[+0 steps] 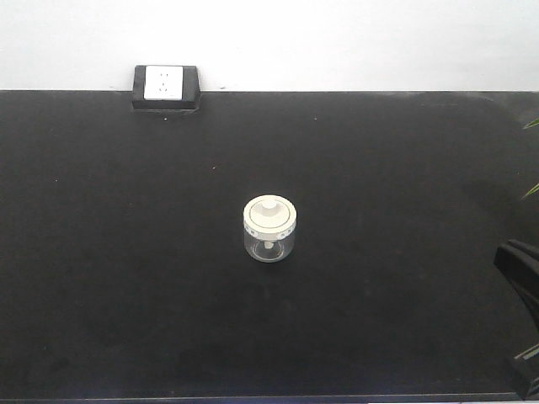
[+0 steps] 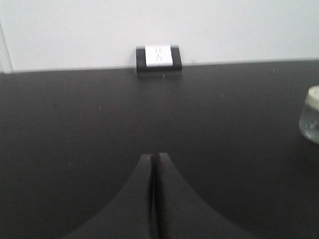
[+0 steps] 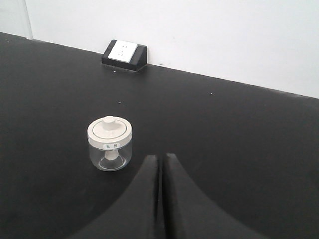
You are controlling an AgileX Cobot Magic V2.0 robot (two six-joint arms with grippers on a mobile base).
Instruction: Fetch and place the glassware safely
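Observation:
The glassware (image 1: 269, 229), a squat clear jar with a cream-white knobbed lid, stands upright in the middle of the black table (image 1: 126, 252). In the right wrist view the jar (image 3: 110, 144) sits just left of and beyond my right gripper (image 3: 162, 157), whose jaws are shut with nothing between them. My left gripper (image 2: 154, 156) is also shut and empty, and the jar (image 2: 310, 114) shows only at that view's right edge, well apart from it. A dark piece of the right arm (image 1: 522, 278) shows at the front view's right edge.
A black socket box with a white face (image 1: 165, 87) sits at the table's back edge against the white wall. Green plant leaves (image 1: 530, 151) poke in at the far right.

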